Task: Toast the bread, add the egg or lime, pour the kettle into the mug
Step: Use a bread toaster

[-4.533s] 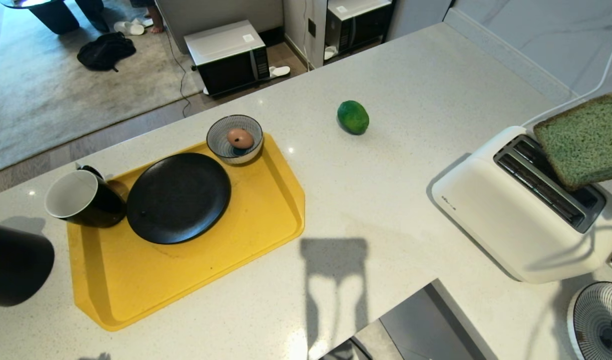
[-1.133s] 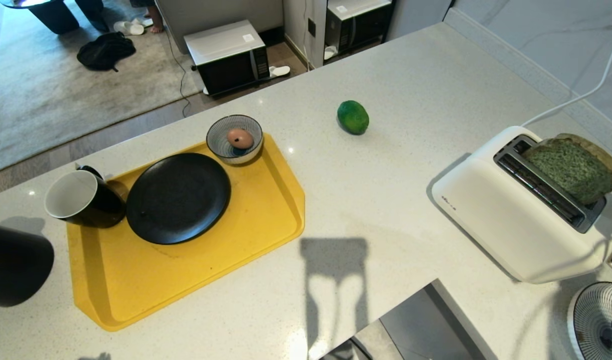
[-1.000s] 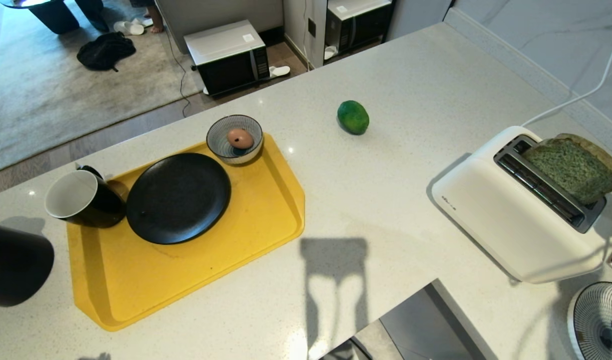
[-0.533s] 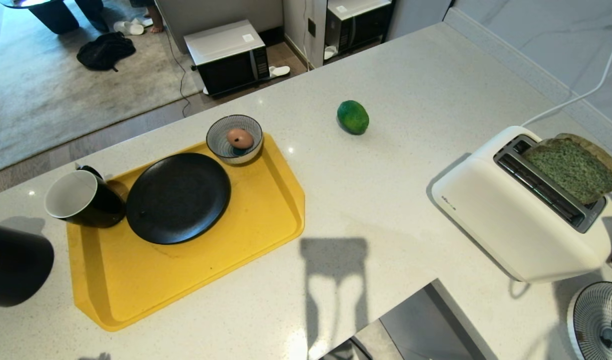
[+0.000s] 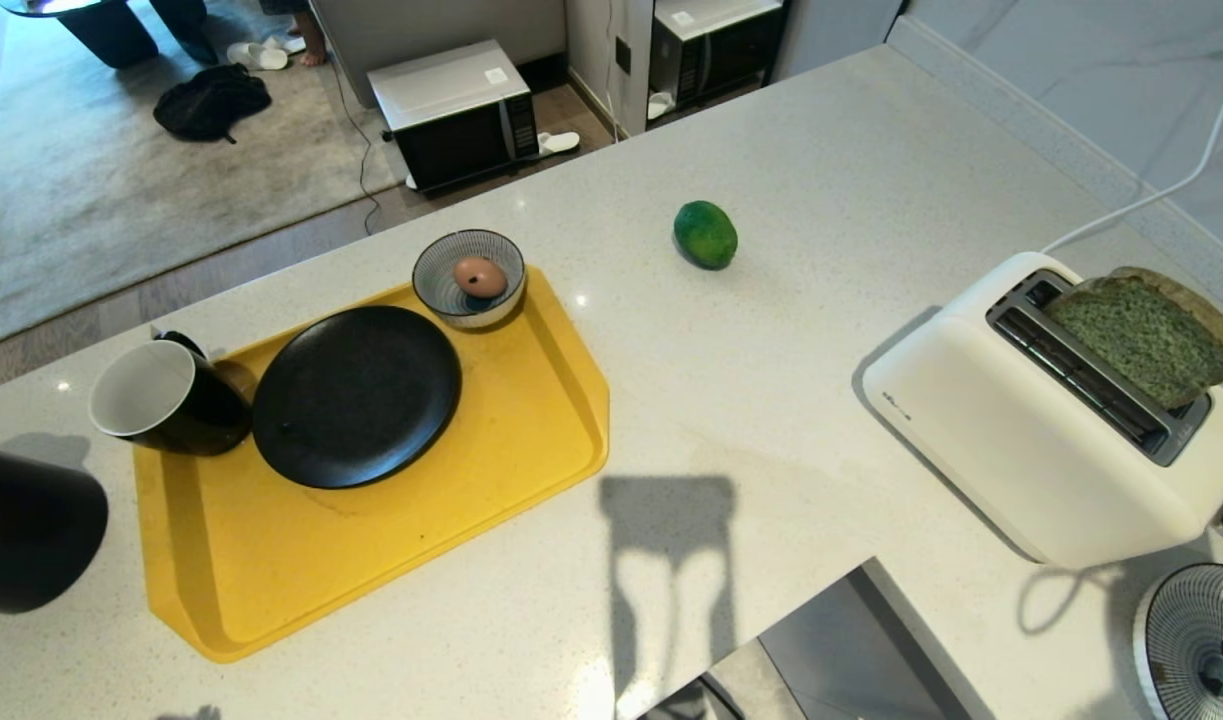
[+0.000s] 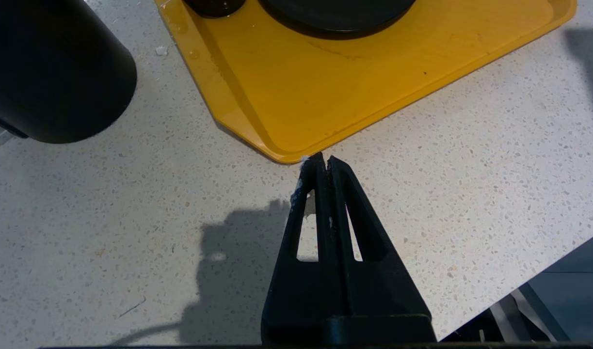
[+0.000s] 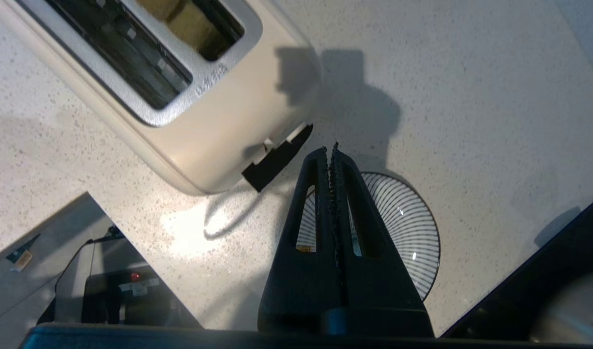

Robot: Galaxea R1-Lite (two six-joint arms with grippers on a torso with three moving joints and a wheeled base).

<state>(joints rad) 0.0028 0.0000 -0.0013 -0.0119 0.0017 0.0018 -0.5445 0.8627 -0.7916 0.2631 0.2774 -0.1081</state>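
The green bread (image 5: 1146, 335) stands half out of the far slot of the white toaster (image 5: 1011, 440); the right wrist view shows its crust (image 7: 187, 19) in that slot. My right gripper (image 7: 329, 148) is shut and empty, hovering close to the toaster's black lever (image 7: 277, 157). The lime (image 5: 705, 234) lies on the counter. The egg (image 5: 479, 276) sits in a striped bowl (image 5: 426, 275). The black mug (image 5: 166, 400) stands on the yellow tray (image 5: 371, 560), and the kettle (image 5: 26, 525) is at the left edge. My left gripper (image 6: 324, 160) is shut and empty by the tray's corner.
A black plate (image 5: 356, 395) lies on the tray beside the mug. A second striped bowl (image 5: 1196, 640) sits below my right gripper, near the toaster's lever end. The toaster's white cord (image 5: 1171, 185) runs to the back wall. The counter edge cuts in below the toaster.
The bread, earlier held above the toaster, now rests in its slot. The right arm's shadow has slid from the toaster's end down toward the striped bowl.
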